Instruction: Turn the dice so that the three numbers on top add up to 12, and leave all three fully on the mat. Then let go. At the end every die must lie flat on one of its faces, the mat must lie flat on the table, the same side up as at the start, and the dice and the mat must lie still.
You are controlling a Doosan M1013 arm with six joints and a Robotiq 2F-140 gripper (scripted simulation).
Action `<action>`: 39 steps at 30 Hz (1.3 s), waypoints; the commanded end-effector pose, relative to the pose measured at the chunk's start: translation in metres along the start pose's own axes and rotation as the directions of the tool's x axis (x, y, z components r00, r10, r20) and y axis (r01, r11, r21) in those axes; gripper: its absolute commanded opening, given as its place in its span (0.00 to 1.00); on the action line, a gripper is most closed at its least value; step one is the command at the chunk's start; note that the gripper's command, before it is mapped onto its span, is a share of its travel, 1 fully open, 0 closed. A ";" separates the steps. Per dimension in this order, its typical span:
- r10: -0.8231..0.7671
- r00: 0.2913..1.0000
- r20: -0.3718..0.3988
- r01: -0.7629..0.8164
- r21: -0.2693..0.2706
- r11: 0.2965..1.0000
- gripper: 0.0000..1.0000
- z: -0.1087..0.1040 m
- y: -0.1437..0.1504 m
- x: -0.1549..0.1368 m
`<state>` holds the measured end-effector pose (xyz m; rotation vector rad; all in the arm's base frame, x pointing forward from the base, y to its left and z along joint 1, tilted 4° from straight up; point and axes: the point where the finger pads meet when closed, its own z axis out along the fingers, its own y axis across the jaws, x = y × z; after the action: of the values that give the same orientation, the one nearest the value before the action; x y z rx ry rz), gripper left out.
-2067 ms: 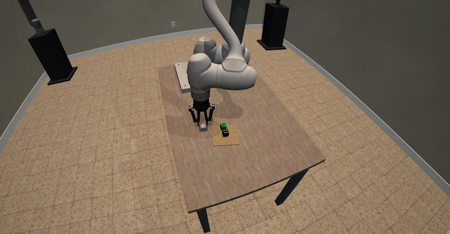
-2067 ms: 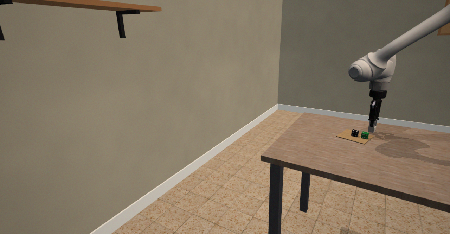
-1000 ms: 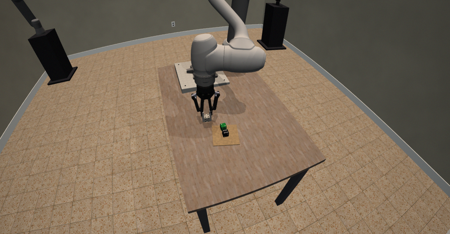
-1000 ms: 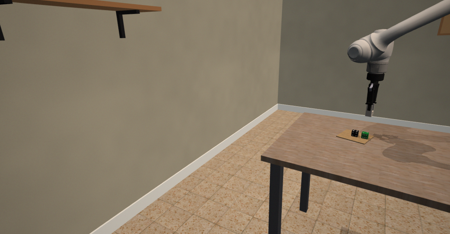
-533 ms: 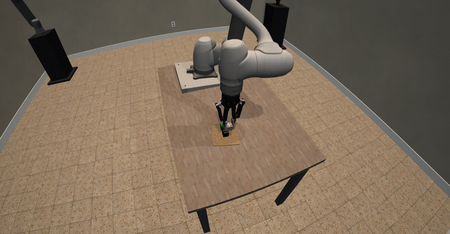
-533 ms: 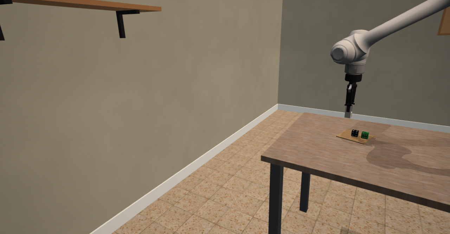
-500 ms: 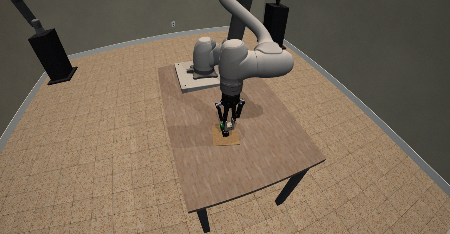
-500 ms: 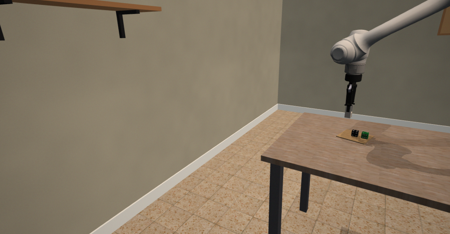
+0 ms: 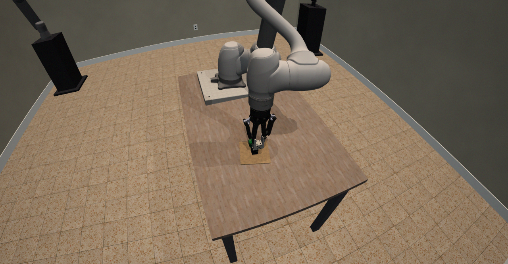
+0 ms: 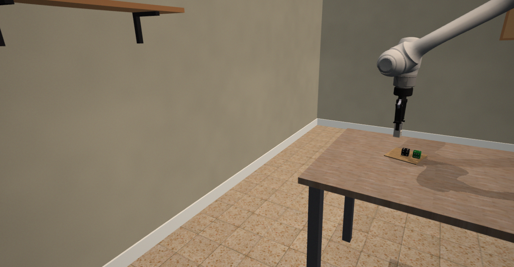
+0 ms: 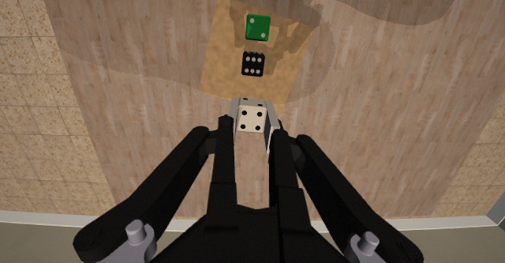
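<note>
Claw (image 11: 251, 125) clenched on white die (image 11: 251, 120), face with four pips toward wrist camera. Claw points straight down, die aloft above mat (image 11: 221, 73) edge, at 6 o'clock in wrist view. Black die (image 11: 252, 64) at mat centre, six up; green die (image 11: 258, 28) just beyond at 12 o'clock, two up. Forearm (image 10: 463, 19) slants up from elbow joint above table (image 10: 359, 179).
</note>
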<state>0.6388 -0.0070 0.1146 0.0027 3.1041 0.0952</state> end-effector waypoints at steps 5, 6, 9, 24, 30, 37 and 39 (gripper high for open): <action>0.000 1.000 0.000 0.000 0.000 1.000 0.16 0.027 0.000 0.000; 0.000 1.000 0.000 0.000 0.000 1.000 0.16 0.032 0.000 0.000; 0.000 1.000 0.000 0.000 0.000 1.000 0.16 0.037 0.000 0.000; 0.000 1.000 0.000 0.000 0.000 1.000 0.16 0.082 0.000 -0.001; 0.000 1.000 0.000 0.000 0.000 1.000 0.16 0.082 0.000 -0.001; 0.000 1.000 0.000 0.000 0.000 1.000 0.16 0.082 0.000 -0.001; 0.000 1.000 0.000 0.000 0.000 1.000 0.16 0.082 0.000 -0.001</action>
<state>0.6424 -0.0024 0.0324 0.0027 3.1041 0.0952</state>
